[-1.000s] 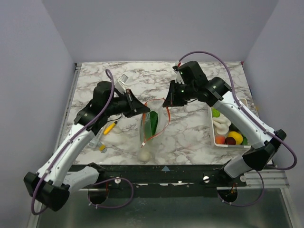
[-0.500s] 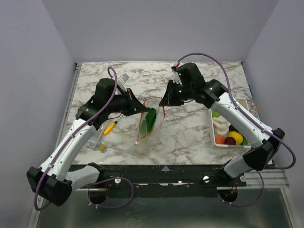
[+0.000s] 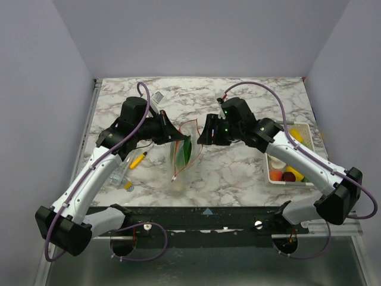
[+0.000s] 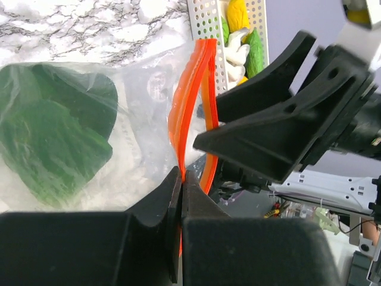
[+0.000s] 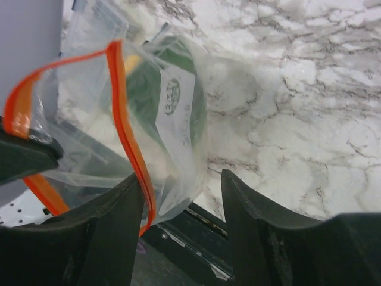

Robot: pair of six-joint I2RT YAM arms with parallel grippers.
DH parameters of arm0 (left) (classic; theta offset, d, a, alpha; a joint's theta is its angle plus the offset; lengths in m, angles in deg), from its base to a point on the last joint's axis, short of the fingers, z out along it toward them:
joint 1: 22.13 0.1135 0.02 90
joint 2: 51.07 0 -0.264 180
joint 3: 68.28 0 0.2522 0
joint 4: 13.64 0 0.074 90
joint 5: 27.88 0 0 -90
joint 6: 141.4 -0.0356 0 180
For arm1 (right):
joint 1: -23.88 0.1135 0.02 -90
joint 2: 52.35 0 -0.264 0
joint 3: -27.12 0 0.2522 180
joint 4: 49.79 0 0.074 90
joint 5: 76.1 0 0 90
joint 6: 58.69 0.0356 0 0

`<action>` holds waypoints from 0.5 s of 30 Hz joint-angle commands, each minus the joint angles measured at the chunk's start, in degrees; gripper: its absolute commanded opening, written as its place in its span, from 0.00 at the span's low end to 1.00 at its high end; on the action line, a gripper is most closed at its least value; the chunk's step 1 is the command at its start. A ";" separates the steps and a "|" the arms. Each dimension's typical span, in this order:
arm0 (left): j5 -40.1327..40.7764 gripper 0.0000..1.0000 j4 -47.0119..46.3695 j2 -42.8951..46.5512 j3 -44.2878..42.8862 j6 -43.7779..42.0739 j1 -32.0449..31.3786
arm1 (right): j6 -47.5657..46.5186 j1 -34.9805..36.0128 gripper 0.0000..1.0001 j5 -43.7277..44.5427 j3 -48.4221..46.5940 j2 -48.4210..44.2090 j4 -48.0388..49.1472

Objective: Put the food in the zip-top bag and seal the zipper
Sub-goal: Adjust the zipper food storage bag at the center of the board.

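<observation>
The zip-top bag (image 3: pixel 181 154) hangs lifted between both arms, with a leafy green vegetable (image 4: pixel 53 137) inside it. My left gripper (image 4: pixel 181 179) is shut on the red-orange zipper (image 4: pixel 184 113) at one end of the mouth. My right gripper (image 5: pixel 181 176) is open. The zipper (image 5: pixel 122 101) and the bag's edge hang just inside its left finger, and the jaws do not pinch them. The bag's mouth gapes open. More food (image 3: pixel 289 173) lies in the white tray (image 3: pixel 290 183) at the right.
A yellow pen (image 3: pixel 138 159) and a small yellow piece (image 3: pixel 128 185) lie on the marble left of the bag. A clear plastic item (image 3: pixel 156 98) sits at the front left. The two grippers are close together over the table's middle.
My right gripper has opened and let go of the bag's mouth, and the arm has shifted left and lower. The left gripper still holds the zipper and has lowered the bag slightly.
</observation>
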 commanded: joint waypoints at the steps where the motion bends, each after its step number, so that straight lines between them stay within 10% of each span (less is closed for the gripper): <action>1: -0.19 0.00 -0.54 -0.62 -2.58 -2.33 0.18 | 1.01 1.80 0.59 5.47 3.66 -5.16 3.26; 15: 4.56 0.00 4.75 -6.18 -9.61 -12.07 0.19 | 2.34 -4.46 0.80 38.24 6.61 -17.36 -13.51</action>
